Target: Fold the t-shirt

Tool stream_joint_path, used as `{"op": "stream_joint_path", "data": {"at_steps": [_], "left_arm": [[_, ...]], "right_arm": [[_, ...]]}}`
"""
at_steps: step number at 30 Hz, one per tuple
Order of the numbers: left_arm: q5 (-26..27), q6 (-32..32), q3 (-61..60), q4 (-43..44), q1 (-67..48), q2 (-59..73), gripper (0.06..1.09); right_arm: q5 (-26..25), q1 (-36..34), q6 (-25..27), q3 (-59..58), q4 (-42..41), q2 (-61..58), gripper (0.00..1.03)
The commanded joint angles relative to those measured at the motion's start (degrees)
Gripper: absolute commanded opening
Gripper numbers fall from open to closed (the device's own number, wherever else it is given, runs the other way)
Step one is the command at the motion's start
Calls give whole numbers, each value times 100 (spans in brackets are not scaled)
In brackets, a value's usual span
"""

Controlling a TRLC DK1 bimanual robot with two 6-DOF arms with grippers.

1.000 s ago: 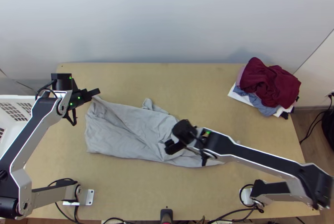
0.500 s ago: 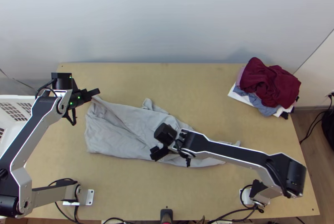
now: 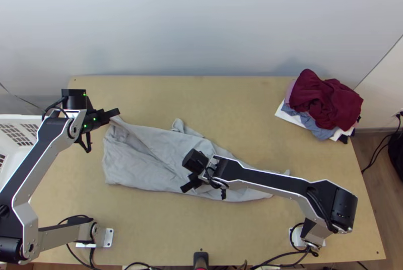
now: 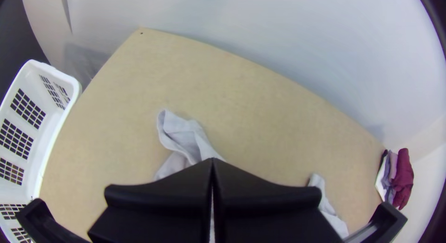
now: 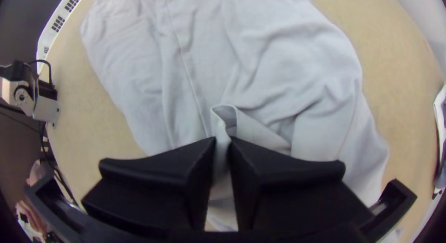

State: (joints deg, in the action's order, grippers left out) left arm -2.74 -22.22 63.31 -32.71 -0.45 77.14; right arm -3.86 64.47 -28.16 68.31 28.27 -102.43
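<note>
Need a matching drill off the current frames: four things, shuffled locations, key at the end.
Things
1. maroon garment
2. white basket
3. left gripper
4. right gripper

Locations
A. at the far left corner of the grey t-shirt
B. on top of the clothes pile
C. around the middle of the t-shirt's length, pinching cloth
D. beside the left edge of the table

Pairs: 1-B, 2-D, 3-A, 4-C

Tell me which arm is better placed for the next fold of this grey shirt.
Likely the right: the right tool pinches the grey shirt nearer its middle, with cloth on either side, while the left tool is out at one end.
</note>
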Motion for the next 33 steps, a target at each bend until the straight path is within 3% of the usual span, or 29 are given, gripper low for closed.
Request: {"op": "stream_joint_path", "data": {"at_steps": [1, 6, 8, 15, 20, 28, 33], "left_arm": [[11, 16, 68, 1, 27, -86, 10], [11, -11, 366, -25, 62, -235, 10], [11, -19, 586, -69, 141, -288, 10], [-33, -11, 1439, -262, 379, -560, 9], [-148, 24, 2230, -394, 519, -753, 9], [-569, 358, 3407, -403, 669, -885, 9], [-947, 552, 4234, -324, 669, -868, 9]], "right_arm": [[-186, -101, 452, 7, 12, 233, 3], [-546, -611, 610, 261, 161, 900, 3], [-660, -971, 663, 718, 574, 1059, 3], [-730, -2079, 865, 1879, 1049, 1718, 3], [-1223, -2360, 874, 2634, 1339, 2008, 3], [-2181, -2667, 1357, 3461, 1356, 2483, 3], [-2857, -2703, 2183, 3584, 776, 2896, 3]]}}
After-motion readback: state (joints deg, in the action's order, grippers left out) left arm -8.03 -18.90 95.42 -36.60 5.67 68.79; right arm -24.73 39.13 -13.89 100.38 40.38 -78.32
